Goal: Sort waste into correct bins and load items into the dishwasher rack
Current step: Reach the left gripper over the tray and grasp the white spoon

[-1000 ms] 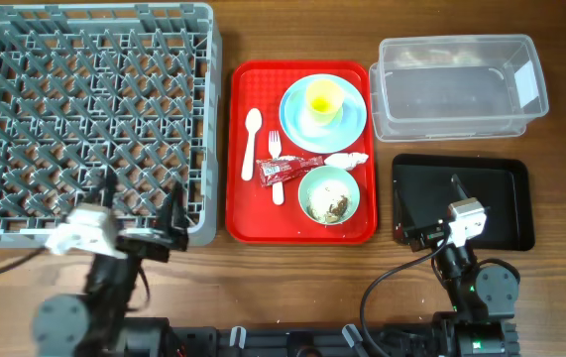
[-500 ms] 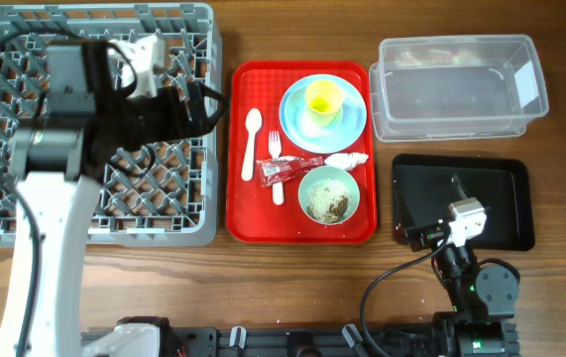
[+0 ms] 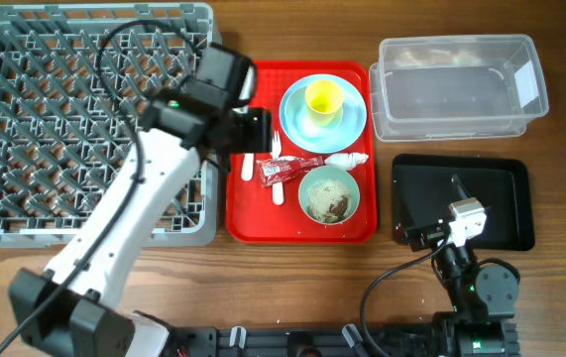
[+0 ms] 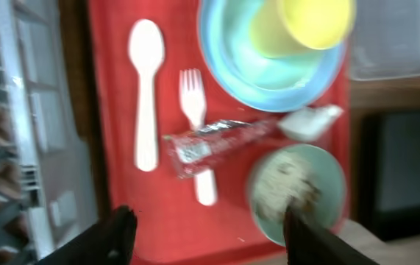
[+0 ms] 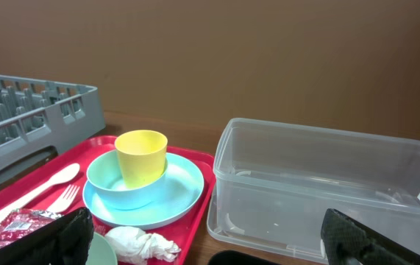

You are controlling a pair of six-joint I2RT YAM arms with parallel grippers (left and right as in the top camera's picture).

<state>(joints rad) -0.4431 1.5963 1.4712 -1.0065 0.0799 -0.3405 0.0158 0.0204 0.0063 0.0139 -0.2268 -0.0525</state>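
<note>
One spread left claw [image 4: 211,232] over red tray [image 4: 158,213].

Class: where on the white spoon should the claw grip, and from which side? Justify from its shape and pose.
Mid-handle, from above, closing across its narrow width. The spoon lies flat on the red tray, handle slim and straight, with bare tray on both sides and the fork apart.

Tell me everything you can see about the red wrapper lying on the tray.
The red wrapper is a long, narrow packet of crinkled, shiny foil with a pale label patch near one end. It lies flat and slightly slanted on the red tray, draped across the white fork. One end reaches toward the crumpled napkin, between the blue plate and the green bowl. No fingers touch it.
</note>
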